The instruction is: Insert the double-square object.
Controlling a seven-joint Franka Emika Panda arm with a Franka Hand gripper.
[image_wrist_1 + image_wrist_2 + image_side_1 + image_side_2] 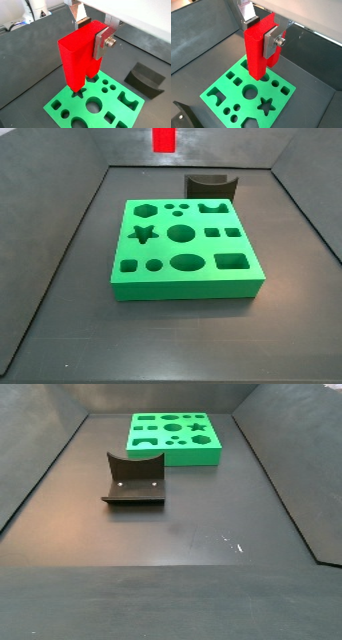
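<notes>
In both wrist views the gripper [90,37] [261,37] is clamped on the double-square object [79,60] [258,50], a bright red peg of 2 joined square bars that hangs upright between the flat silver fingers [102,44] [272,44], its upper part pinched and its lower end pointing down. Directly beneath the gripper lies the green block [130,115] [221,82] with its shaped holes; in a wrist view the peg's lower end overlaps the block's top face near a star-shaped hole [77,92], though whether it touches the face cannot be told, and in a wrist view the lower end sits over the block's upper face beside a round hole [274,84]. Off to the side of the gripper, apart from the green block, the dark grey curved block [145,79] [184,115] rests on the dark floor. In a side view only the lower end of the red peg [164,139] shows at the upper edge, hanging in the air above and behind the green block [187,286], with the curved block [210,186] just beyond the green block's far edge; the fingers themselves are out of frame there. In a side view the green block [174,448] lies at the far end of the bin and the curved block [134,479] sits nearer the camera, a little apart from it; neither gripper nor peg shows.
</notes>
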